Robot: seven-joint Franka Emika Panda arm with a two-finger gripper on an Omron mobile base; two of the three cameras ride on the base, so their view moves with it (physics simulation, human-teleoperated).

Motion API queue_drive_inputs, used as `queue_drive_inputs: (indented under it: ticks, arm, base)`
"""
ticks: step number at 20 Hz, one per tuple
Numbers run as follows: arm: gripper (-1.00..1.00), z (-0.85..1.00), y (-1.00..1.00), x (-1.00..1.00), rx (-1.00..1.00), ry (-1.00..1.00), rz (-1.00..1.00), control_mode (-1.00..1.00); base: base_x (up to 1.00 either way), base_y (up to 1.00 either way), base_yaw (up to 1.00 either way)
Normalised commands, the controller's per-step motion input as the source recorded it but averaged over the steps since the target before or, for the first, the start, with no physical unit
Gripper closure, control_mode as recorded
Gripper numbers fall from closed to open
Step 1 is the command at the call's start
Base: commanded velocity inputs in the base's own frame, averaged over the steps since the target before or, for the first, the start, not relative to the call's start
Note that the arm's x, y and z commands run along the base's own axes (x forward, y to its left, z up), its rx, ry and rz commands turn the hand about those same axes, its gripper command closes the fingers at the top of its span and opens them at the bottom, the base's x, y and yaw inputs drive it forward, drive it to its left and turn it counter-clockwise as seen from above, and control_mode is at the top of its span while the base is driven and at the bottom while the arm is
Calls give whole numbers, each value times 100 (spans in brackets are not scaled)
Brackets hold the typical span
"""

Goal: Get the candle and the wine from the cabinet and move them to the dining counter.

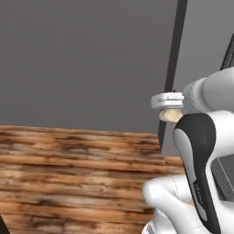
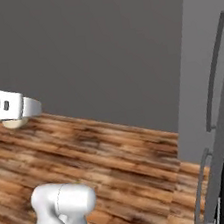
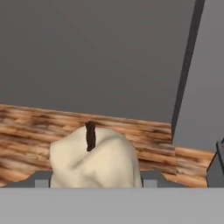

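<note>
The candle (image 3: 94, 162) is a squat cream lump with a dark wick, sitting between my two finger pads (image 3: 41, 180) at the bottom of the hand view. My gripper (image 3: 96, 183) is shut on the candle and holds it in the air above a wooden floor. The candle (image 1: 170, 116) hangs under the white hand in the left base view. At the left edge of the right base view, the candle (image 2: 13, 124) peeks out below the wrist. The wine, the cabinet and the dining counter are out of view.
A plain grey wall (image 1: 87, 59) fills the background above a brown plank floor (image 2: 115, 154). On the right stands a tall grey unit (image 2: 195, 82) with long vertical bar handles (image 2: 215, 74); its dark edge (image 1: 173, 68) runs just beside the hand.
</note>
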Motion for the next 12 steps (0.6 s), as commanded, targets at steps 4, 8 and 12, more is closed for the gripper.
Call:
queue_drive_inputs:
  ticks: [4, 8, 12]
  arm:
    - [100, 0, 0, 0, 0, 0, 0, 100]
    - [100, 0, 0, 0, 0, 0, 0, 100]
    - [100, 0, 0, 0, 0, 0, 0, 100]
  base:
    - [100, -3, 30]
    - [100, -10, 40]
    - [100, -11, 53]
